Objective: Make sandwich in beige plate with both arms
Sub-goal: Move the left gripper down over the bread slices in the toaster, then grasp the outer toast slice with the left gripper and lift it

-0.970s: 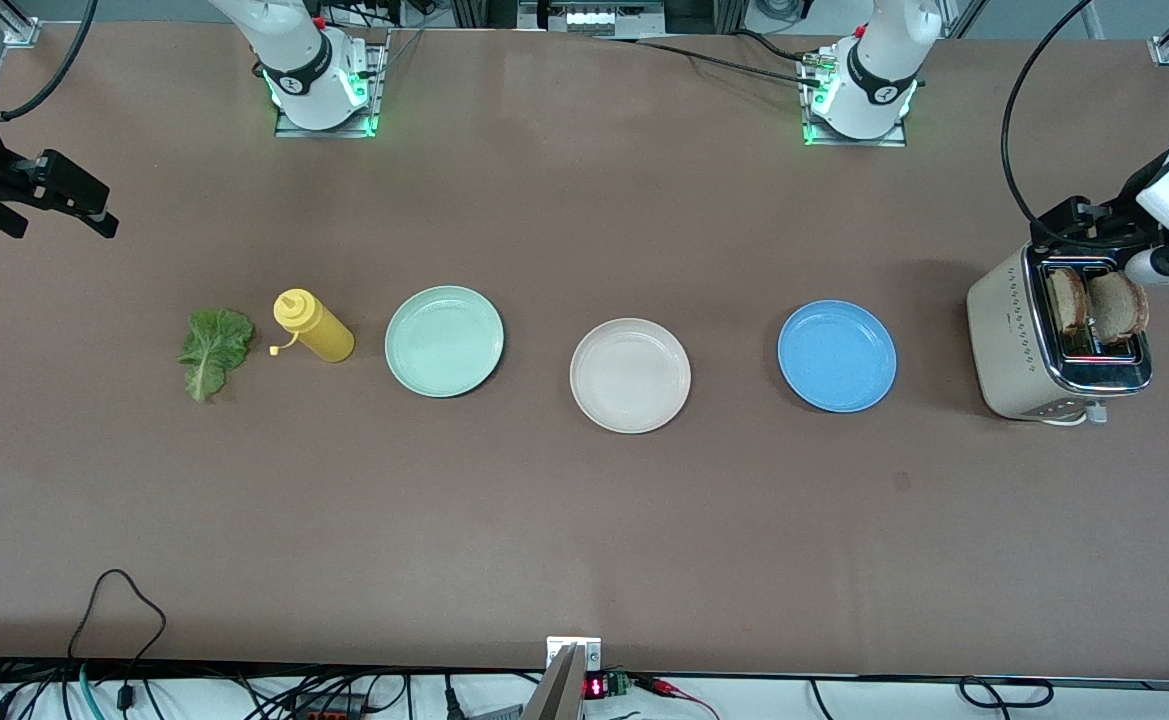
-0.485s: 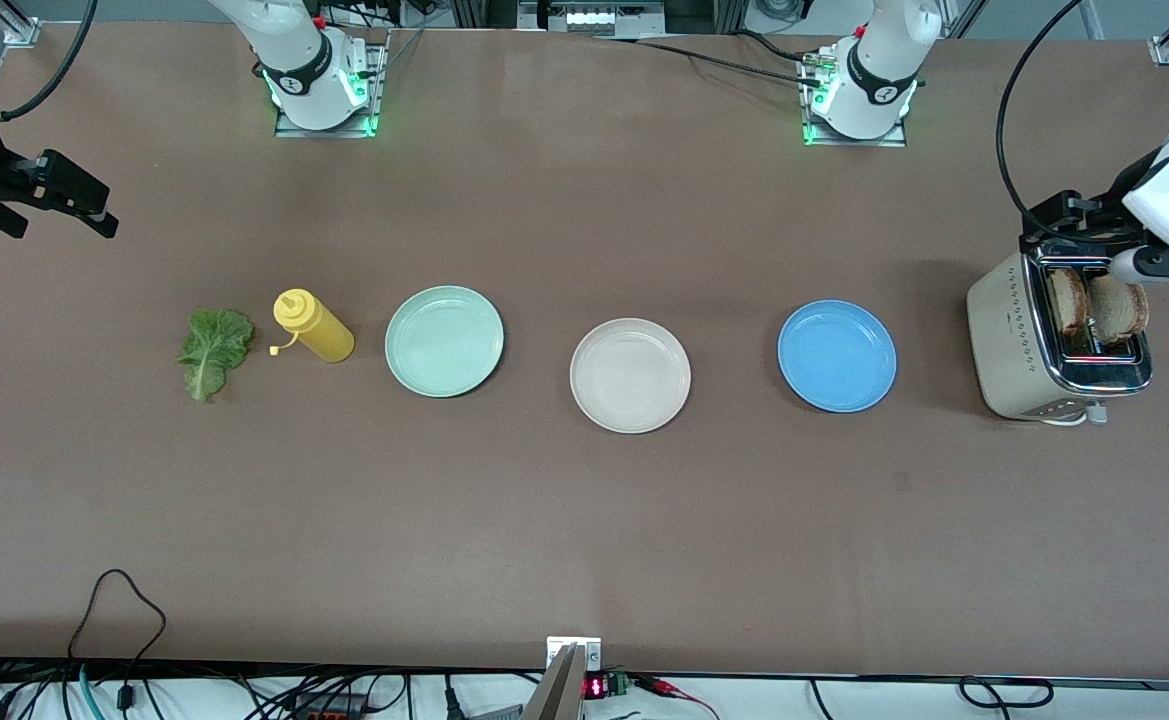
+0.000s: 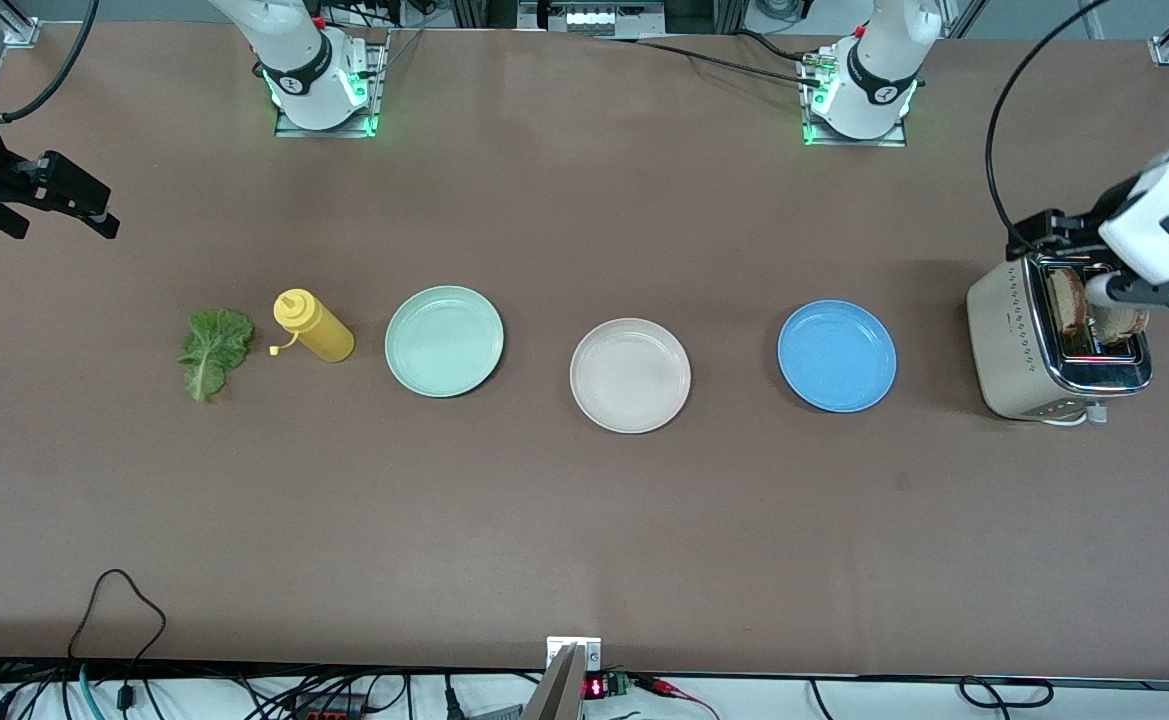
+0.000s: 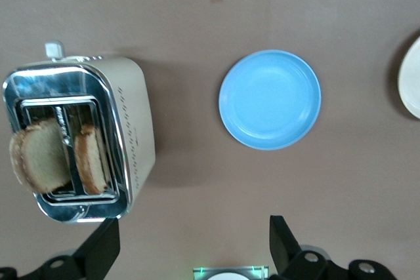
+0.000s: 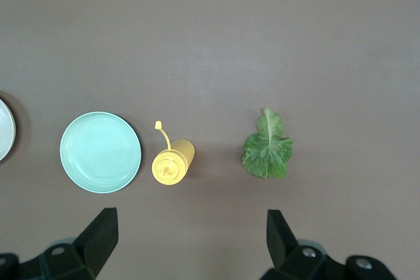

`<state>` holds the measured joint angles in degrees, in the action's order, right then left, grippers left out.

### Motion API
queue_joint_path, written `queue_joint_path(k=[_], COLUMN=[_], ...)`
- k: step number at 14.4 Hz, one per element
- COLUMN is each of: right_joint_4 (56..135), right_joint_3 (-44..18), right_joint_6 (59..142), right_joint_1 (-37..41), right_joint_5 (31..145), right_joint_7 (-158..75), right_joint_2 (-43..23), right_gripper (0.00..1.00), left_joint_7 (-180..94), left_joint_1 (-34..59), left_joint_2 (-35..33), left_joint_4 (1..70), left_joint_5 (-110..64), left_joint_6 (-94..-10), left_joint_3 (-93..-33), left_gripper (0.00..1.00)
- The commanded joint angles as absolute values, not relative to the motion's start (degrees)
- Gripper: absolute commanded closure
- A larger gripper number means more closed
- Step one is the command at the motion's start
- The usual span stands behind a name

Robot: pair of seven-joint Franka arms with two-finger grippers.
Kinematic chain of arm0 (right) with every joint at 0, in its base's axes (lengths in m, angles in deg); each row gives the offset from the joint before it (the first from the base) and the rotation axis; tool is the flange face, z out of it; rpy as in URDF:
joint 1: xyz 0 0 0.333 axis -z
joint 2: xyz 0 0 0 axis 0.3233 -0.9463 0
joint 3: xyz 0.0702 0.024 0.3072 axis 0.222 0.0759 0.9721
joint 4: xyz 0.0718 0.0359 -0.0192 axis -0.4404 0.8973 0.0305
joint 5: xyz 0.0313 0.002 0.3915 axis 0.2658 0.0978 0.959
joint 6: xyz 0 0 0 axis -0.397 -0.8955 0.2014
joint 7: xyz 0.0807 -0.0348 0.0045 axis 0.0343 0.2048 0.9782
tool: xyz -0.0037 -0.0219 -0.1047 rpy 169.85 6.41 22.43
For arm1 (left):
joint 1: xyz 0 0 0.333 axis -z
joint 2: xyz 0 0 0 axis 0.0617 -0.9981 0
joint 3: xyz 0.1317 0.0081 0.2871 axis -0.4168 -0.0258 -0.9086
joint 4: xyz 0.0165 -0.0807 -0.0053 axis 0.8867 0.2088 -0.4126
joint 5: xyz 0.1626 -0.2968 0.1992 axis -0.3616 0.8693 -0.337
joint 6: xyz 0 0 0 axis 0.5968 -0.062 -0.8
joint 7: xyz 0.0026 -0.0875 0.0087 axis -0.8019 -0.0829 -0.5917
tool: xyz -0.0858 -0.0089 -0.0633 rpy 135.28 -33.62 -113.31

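The beige plate sits bare at the middle of the brown table, in a row with a blue plate toward the left arm's end and a mint green plate toward the right arm's end. Past the green plate stand a yellow squeeze bottle and a lettuce leaf lying flat. At the left arm's end, a cream toaster holds two bread slices upright in its slots. The left gripper hangs over the toaster, fingers spread wide, nothing in them. The right gripper waits high over its own end of the table, jaws apart and empty too. Cables trail along the table edge nearest the front camera; green lights glow at both arm bases.
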<state>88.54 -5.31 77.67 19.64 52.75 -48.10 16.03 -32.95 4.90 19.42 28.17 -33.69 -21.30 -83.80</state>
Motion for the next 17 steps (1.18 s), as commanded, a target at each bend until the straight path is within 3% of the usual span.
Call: queue_joint_path(k=[1,4,9,17], right_joint_4=[88.85,88.77,88.85,88.76], right_joint_3=[-5.11,-5.11,-5.11,-5.11], right_joint_6=[78.20,78.20,78.20,78.20], right_joint_1=[20.27,20.27,20.27,20.27], right_joint_5=[53.78,53.78,53.78,53.78], right_joint_7=[-47.32,-47.32,-47.32,-47.32], right_joint_2=[16.21,16.38,16.38,16.38], right_gripper=[0.00,0.00,0.00,0.00], left_joint_7=[-32.44,-32.01,-31.74,-22.17], left_joint_1=[3.71,3.36,-1.38,-6.21], left_joint_2=[12.74,12.11,13.43,24.77], left_joint_4=[18.13,18.19,25.12,55.17], left_joint_5=[-36.31,-38.25,-38.43,-43.35], left_joint_6=[-18.34,-15.11,-15.34,-50.29], left_joint_3=[-84.23,-84.15,-84.15,-84.15], left_gripper=[0.00,0.00,0.00,0.01])
